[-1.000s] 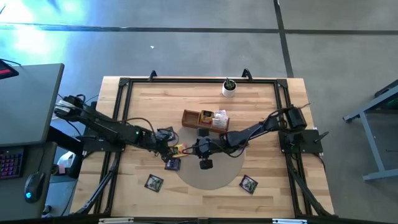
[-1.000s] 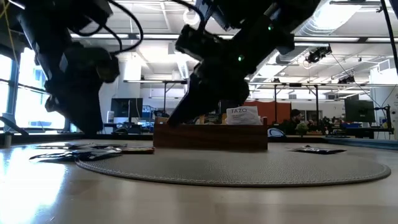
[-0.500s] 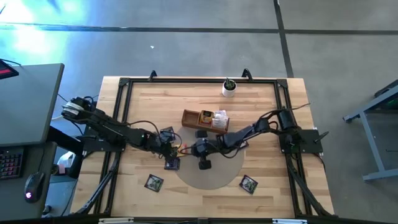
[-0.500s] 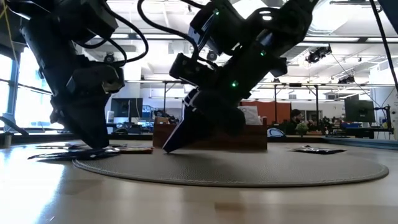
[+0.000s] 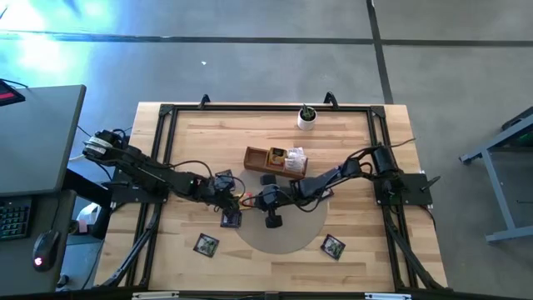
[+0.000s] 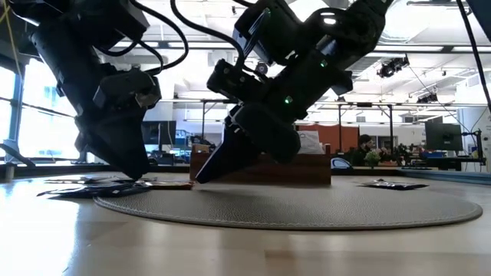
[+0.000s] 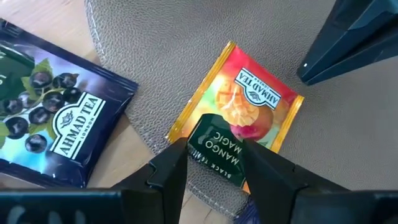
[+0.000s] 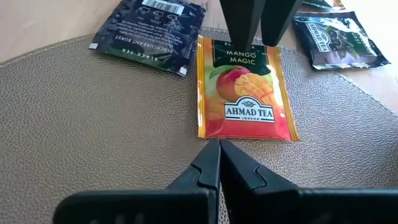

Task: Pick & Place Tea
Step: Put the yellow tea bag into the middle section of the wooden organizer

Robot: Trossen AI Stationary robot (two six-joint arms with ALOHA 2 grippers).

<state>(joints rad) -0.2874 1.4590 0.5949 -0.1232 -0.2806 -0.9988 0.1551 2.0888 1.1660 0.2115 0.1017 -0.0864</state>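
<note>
your left hand (image 7: 211,177) sits over the dark-label end of the orange mango magic sachet (image 8: 244,96), fingers a narrow gap apart and straddling that edge, not yet pinching it. the sachet lies flat on the round grey mat (image 8: 93,124) near its edge, with your right hand (image 8: 219,149) pressed closed just off its opposite end. the foil is thin, slick and flat, and the mat is pebbled, so the fingers may slide off or only nudge it toward the right hand. a dark blackcurrant sachet (image 7: 46,115) lies close by on the wooden surface (image 8: 43,22); a sloppy close could catch it.
</note>
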